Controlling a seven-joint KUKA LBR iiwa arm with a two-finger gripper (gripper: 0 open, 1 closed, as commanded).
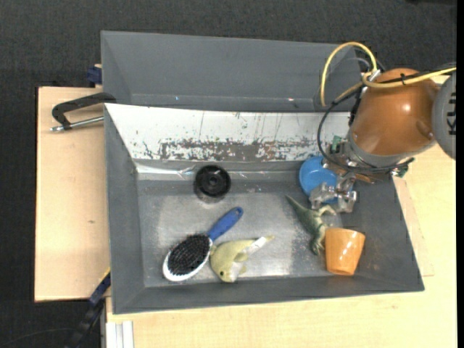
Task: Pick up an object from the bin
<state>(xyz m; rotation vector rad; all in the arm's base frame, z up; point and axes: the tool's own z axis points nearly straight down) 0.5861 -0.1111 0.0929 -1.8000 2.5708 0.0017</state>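
- Silvery gripper (338,196) hangs low in the grey metal bin (123,216), beneath the arm's rounded orange cover (391,118). From this angle I cannot tell whether it is spread or closed.
- Right under the gripper lies a dark green plastic toy animal (312,222) with a long pointed end. It stretches away below and to the gripper's left in the view, and I cannot tell whether the two touch.
- Just beside the gripper, up and to its left in the view, sits a round bright blue plastic cup (313,174), partly hidden by the wrist.
- Near the gripper on its lower side is an orange plastic cup (343,250), touching the green toy's far end.
- Well apart from the gripper, leftward in the view, are a black round disc (212,181), an oval hairbrush with a blue handle and black bristles (192,251), and a pale yellow-green soft toy (232,258) just beside the brush head.
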